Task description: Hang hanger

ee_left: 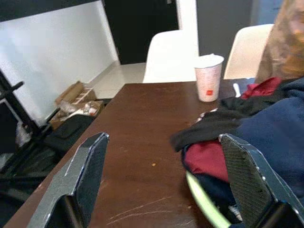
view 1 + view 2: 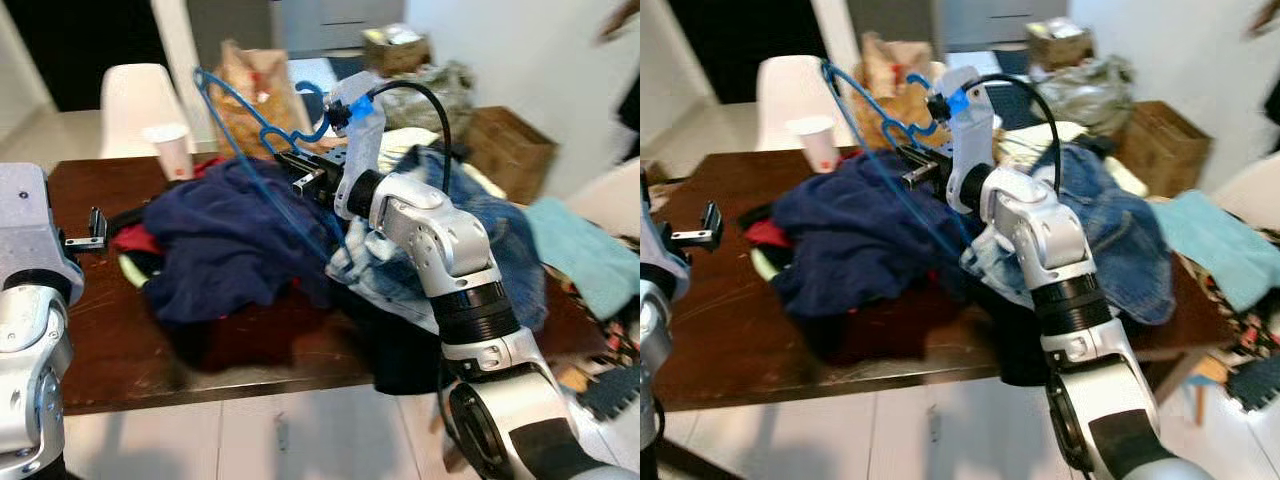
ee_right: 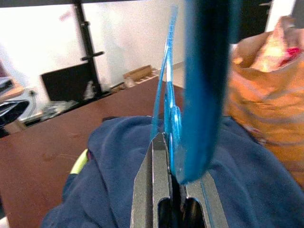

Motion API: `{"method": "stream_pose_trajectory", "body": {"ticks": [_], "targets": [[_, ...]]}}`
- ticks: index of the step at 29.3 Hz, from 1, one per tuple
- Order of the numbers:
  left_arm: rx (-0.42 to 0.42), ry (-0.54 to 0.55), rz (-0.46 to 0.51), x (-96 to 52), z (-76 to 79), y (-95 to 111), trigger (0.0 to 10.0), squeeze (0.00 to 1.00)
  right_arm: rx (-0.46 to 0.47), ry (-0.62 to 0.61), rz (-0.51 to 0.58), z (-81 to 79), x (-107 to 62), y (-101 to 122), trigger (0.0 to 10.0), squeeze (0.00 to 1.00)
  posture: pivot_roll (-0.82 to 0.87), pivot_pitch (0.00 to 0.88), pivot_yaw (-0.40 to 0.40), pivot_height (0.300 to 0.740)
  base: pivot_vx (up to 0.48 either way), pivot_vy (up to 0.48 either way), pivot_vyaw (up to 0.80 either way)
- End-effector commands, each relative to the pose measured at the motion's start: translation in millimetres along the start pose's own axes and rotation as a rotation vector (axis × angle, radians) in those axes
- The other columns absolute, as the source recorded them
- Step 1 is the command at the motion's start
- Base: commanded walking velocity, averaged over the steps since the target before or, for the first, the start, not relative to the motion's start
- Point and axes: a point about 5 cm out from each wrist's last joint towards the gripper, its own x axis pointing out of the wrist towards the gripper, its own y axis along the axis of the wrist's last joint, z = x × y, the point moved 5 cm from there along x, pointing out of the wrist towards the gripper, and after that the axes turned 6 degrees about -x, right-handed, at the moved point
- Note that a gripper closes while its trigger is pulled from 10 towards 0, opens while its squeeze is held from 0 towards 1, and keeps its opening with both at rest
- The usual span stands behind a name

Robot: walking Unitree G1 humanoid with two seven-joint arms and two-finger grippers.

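A blue plastic hanger is held tilted above a heap of clothes on the brown table. My right gripper is shut on the hanger at its neck, just over a navy garment. In the right wrist view the fingers press together on the blue plastic. My left gripper hovers at the table's left side, open, with nothing between its fingers; the clothes pile lies just to its right.
Denim jeans lie under my right forearm. A paper cup stands at the table's far side, with a white chair behind it. An orange bag, a cardboard box and a teal cloth are at the back and right.
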Motion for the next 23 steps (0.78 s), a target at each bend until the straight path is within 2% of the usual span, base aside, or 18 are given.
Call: {"method": "stream_pose_trajectory", "body": {"ticks": [1, 2, 3, 5, 9, 11, 14, 17, 19, 20, 23], "targets": [[-0.031, -0.048, 0.007, 1.4, 7.6, -2, 10.0, 0.00, -0.017, -0.014, -0.003, 1.4, -1.6, -3, 10.0, 0.00, 0.02, 0.037, 0.015, 0.740, 0.000, 0.000, 0.00], [-0.049, -0.109, 0.033, 2.4, 15.7, 1, 10.0, 0.00, -0.021, -0.022, -0.008, 2.0, -1.3, -3, 10.0, 0.00, 0.02, 0.037, 0.014, 0.740, 0.000, 0.000, 0.00], [-0.049, -0.109, 0.033, 2.4, 15.7, 1, 10.0, 0.00, -0.021, -0.022, -0.008, 2.0, -1.3, -3, 10.0, 0.00, 0.02, 0.037, 0.014, 0.740, 0.000, 0.000, 0.00], [-0.083, -0.240, 0.073, 2.4, 34.7, 3, 10.0, 0.00, -0.021, -0.030, -0.008, 2.1, -0.3, -3, 10.0, 0.00, 0.01, 0.035, 0.014, 0.740, 0.000, 0.000, 0.00], [-0.108, -0.297, 0.078, 4.0, 44.5, -1, 10.0, 0.00, -0.024, -0.032, -0.004, 1.9, -0.2, -3, 10.0, 0.00, 0.00, 0.032, 0.014, 0.740, 0.000, 0.000, 0.00], [-0.108, -0.297, 0.078, 4.0, 44.5, -1, 10.0, 0.00, -0.024, -0.032, -0.004, 1.9, -0.2, -3, 10.0, 0.00, 0.00, 0.032, 0.014, 0.740, 0.000, 0.000, 0.00], [-0.156, -0.292, 0.050, 8.3, 45.4, -16, 10.0, 0.00, -0.030, -0.034, -0.004, 1.7, -1.0, -3, 10.0, 0.00, 0.00, 0.031, 0.017, 0.740, 0.000, 0.000, 0.00], [-0.192, -0.243, 0.020, 12.5, 35.4, -36, 10.0, 0.00, -0.034, -0.037, -0.007, 2.1, -1.8, -3, 10.0, 0.00, -0.01, 0.032, 0.017, 0.740, 0.000, 0.000, 0.00], [-0.192, -0.243, 0.020, 12.5, 35.4, -36, 10.0, 0.00, -0.034, -0.037, -0.007, 2.1, -1.8, -3, 10.0, 0.00, -0.01, 0.032, 0.017, 0.740, 0.000, 0.000, 0.00], [-0.221, -0.226, 0.012, 15.8, 29.6, -46, 10.0, 0.00, -0.036, -0.038, -0.008, 2.3, -2.4, -3, 10.0, 0.00, -0.03, 0.041, 0.014, 0.740, 0.000, 0.000, 0.00], [-0.245, -0.221, 0.018, 20.2, 25.8, -53, 10.0, 0.00, -0.040, -0.039, -0.010, 2.3, -3.3, -2, 10.0, 0.00, -0.06, 0.045, 0.015, 0.740, 0.000, 0.000, 0.00]]}}
